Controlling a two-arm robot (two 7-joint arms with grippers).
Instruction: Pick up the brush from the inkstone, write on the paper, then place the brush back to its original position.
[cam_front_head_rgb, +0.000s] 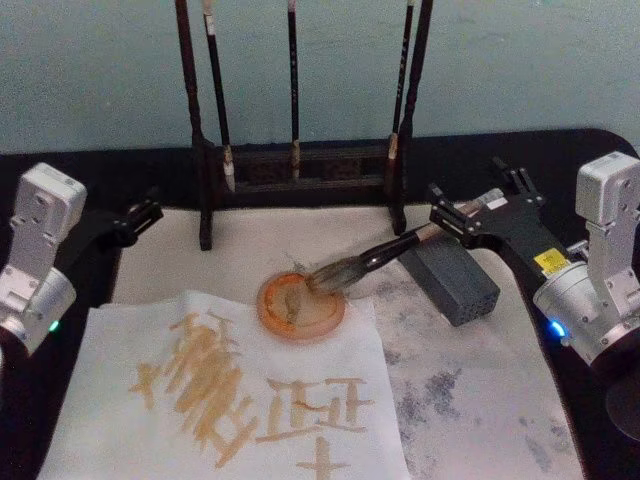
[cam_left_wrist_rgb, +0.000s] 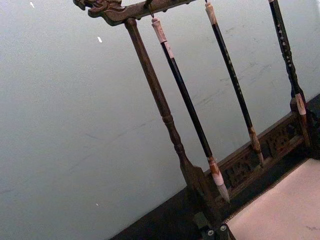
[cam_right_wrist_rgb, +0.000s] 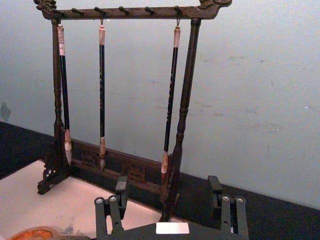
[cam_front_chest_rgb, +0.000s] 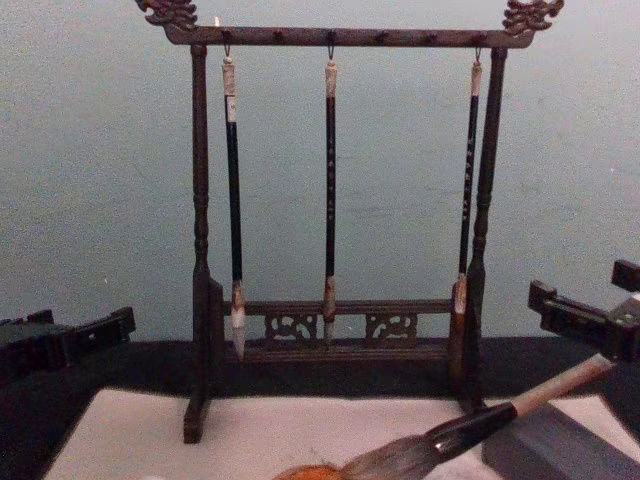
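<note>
Head view, brush position: the brush (cam_front_head_rgb: 385, 252) lies with its bristles in the round orange inkstone (cam_front_head_rgb: 300, 307) and its pale handle rising up and to the robot's right, across the grey block (cam_front_head_rgb: 452, 281).
Brush long axis: diagonal, bristle end low toward table centre, handle end high toward the right arm.
Right gripper: the right gripper (cam_front_head_rgb: 462, 214) sits at the handle's upper end, with the handle tip below its dark fingers. Judged as spread, not pinching; in the right wrist view the two finger assemblies (cam_right_wrist_rgb: 115, 207) stand well apart.
Left gripper: the left gripper (cam_front_head_rgb: 140, 215) is parked at the table's left edge, near the left foot of the brush rack (cam_front_head_rgb: 300, 170). Its fingers are spread, not pressed together.
Nearer arm: the right arm, at the handle itself; the left is well apart from the brush.
Paper: the paper (cam_front_head_rgb: 240, 400) lies in front of the inkstone, its top right corner running under the dish.
Writing: tan brush strokes cover the sheet, a dense smeared group on the left and blockier character-like marks on the right. None can be read as words.
Labels: a yellow sticker (cam_front_head_rgb: 549, 260) on the right arm, text too small to read.
Task stage, judged: strokes are on the paper and the brush rests on the inkstone, so the return looks done or nearly so.
</note>
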